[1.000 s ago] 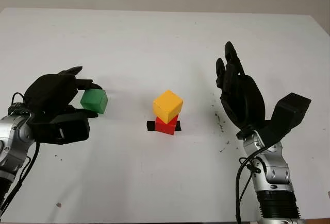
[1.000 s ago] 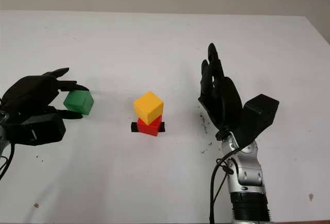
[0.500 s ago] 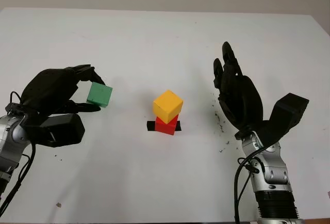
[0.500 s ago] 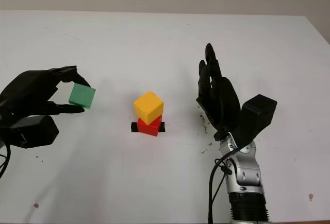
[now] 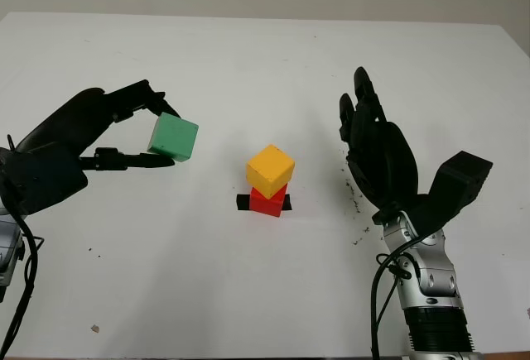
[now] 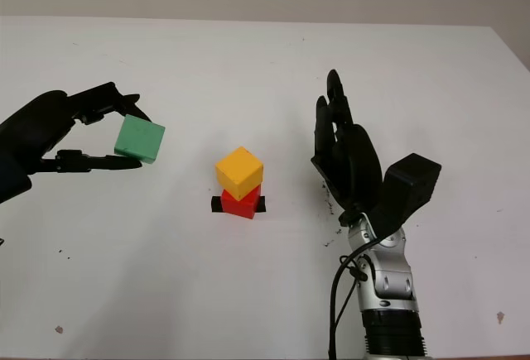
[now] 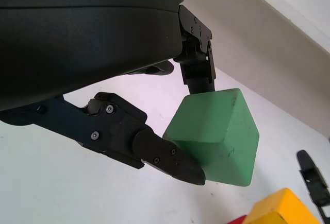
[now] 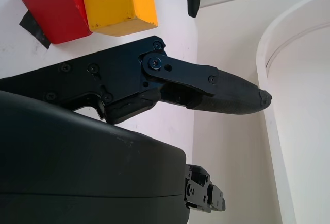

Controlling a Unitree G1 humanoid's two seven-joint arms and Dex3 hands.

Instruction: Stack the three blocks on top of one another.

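My left hand [image 5: 161,132] is shut on a green block [image 5: 173,137], pinching it between the fingertips above the table, left of centre. In the left wrist view the green block [image 7: 216,135] sits tilted between the black fingertips [image 7: 170,157]. A yellow block [image 5: 270,170] rests turned on top of a red block [image 5: 267,201], which stands on a strip of black tape [image 5: 243,202] at the middle of the white table [image 5: 265,62]. My right hand [image 5: 373,149] stands open and upright to the right of the stack, apart from it.
Dark specks [image 5: 356,203] are scattered on the table beside the right hand. The table's far edge [image 5: 265,17] meets a grey wall. A small mark [image 5: 94,328] lies near the front left.
The left hand has lifted the green block off the table and carried it up and rightwards, toward the stack. The right hand has barely shifted.
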